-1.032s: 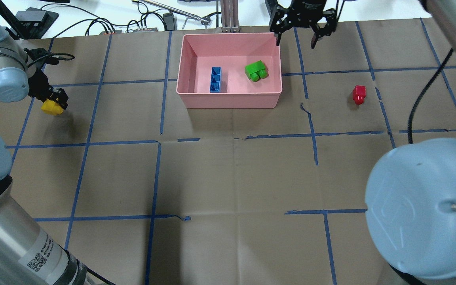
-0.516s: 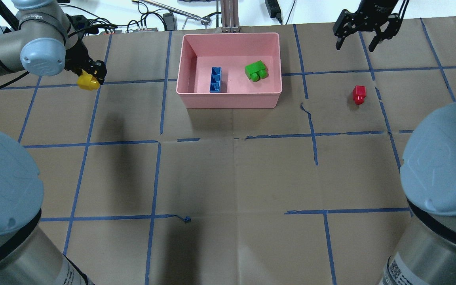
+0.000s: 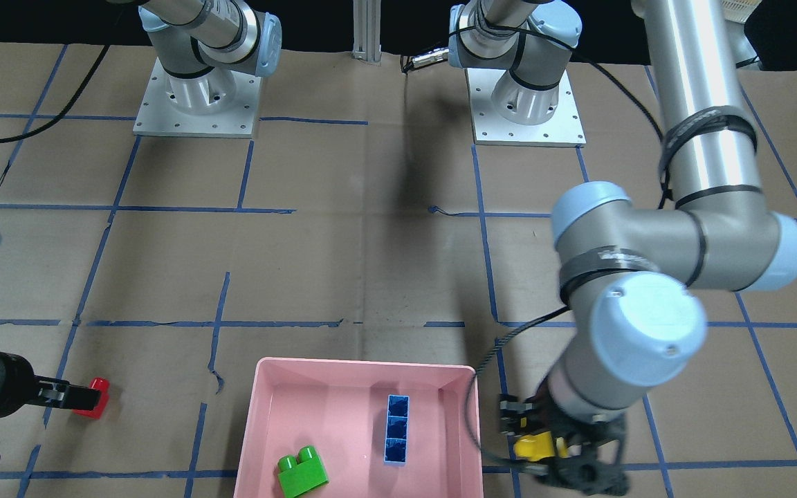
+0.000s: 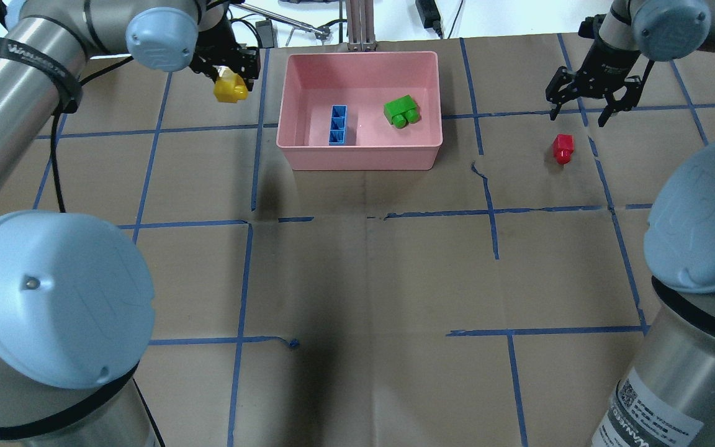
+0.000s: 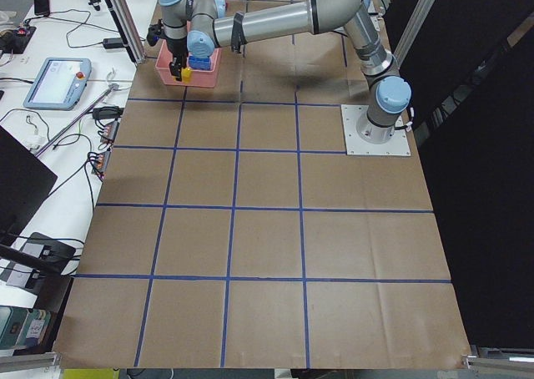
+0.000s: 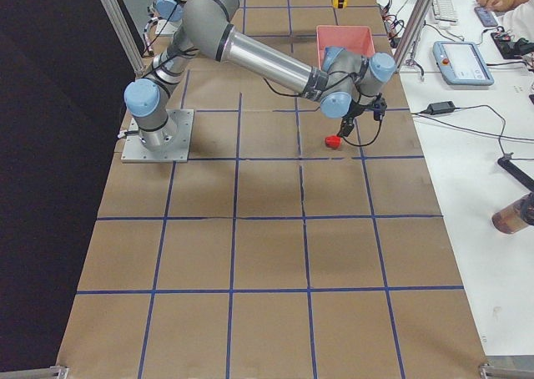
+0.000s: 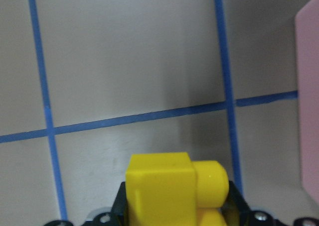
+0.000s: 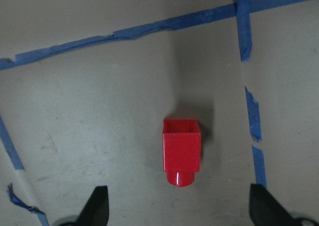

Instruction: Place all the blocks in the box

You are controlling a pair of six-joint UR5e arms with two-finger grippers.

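Left gripper (image 4: 228,76) holds yellow brick (image 4: 231,92) near pink box (image 4: 357,151)

left gripper (image 4: 229,74) + yellow brick (image 4: 231,92): carried up beside box (image 4: 357,56) | right gripper (image 4: 580,115): moved near red brick (image 4: 562,148)

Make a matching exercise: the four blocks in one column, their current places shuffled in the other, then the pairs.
1. green block
2. blue block
3. red block
4. yellow block

A. held by the left end effector
B. on the table by the open right end effector
C. in the box, robot's right side
D. in the box, robot's left side

Pairs: 1-C, 2-D, 3-B, 4-A
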